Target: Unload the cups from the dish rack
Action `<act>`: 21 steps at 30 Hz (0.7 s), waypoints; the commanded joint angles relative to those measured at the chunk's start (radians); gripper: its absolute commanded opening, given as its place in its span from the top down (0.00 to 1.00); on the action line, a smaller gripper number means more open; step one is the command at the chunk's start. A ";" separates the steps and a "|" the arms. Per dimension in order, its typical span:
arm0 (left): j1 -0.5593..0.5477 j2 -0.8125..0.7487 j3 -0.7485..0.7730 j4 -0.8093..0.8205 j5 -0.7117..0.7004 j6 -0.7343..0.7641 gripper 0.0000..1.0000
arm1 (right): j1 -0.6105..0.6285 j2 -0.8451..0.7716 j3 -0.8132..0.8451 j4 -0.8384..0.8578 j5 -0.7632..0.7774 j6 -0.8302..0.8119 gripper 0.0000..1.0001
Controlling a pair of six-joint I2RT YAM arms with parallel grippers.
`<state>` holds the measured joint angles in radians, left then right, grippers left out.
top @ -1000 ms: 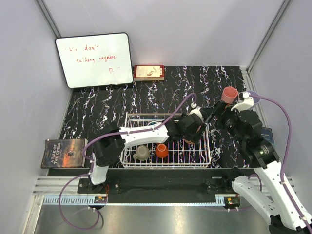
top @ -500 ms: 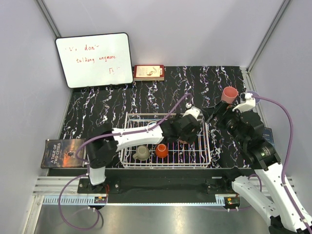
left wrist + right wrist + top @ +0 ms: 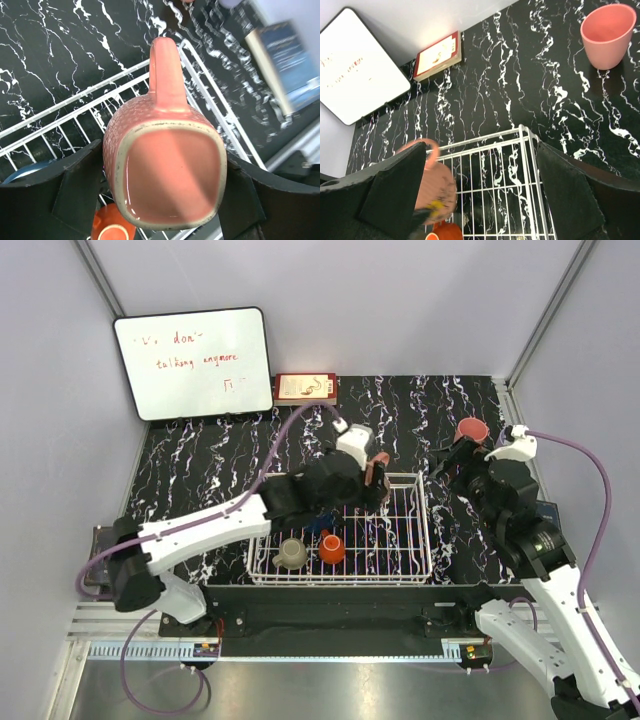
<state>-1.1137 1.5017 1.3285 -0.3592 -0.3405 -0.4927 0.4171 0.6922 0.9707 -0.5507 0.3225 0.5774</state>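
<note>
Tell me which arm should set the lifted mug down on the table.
Right, once the left hands it over. The left claw is shut on the pink mug, held above the dish rack's far edge. The right claw is open and empty, near the salmon-pink cup on the table.

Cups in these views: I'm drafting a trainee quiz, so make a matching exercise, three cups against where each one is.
1 textured pink mug with handle
2 smooth salmon-pink cup without handle
3 small orange cup

A inside the white wire dish rack
B standing on the black marbled table
C clamped in the left gripper

Pairs: 1-C, 2-B, 3-A
</note>
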 commanded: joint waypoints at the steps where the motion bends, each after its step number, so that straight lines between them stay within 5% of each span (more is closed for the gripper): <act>1: 0.075 -0.159 -0.118 0.187 0.110 -0.101 1.00 | 0.005 0.000 -0.012 0.047 -0.069 0.016 0.00; 8: 0.227 -0.354 -0.320 0.483 0.419 -0.250 1.00 | 0.005 -0.009 -0.122 0.205 -0.316 0.114 0.05; 14: 0.347 -0.445 -0.492 0.742 0.613 -0.391 1.00 | 0.005 -0.017 -0.217 0.389 -0.497 0.213 0.27; 21: 0.440 -0.433 -0.666 1.088 0.747 -0.582 1.00 | 0.005 -0.020 -0.308 0.632 -0.668 0.340 0.22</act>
<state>-0.7063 1.0817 0.7059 0.3305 0.2642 -0.9222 0.4175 0.6853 0.7021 -0.1555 -0.1925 0.8181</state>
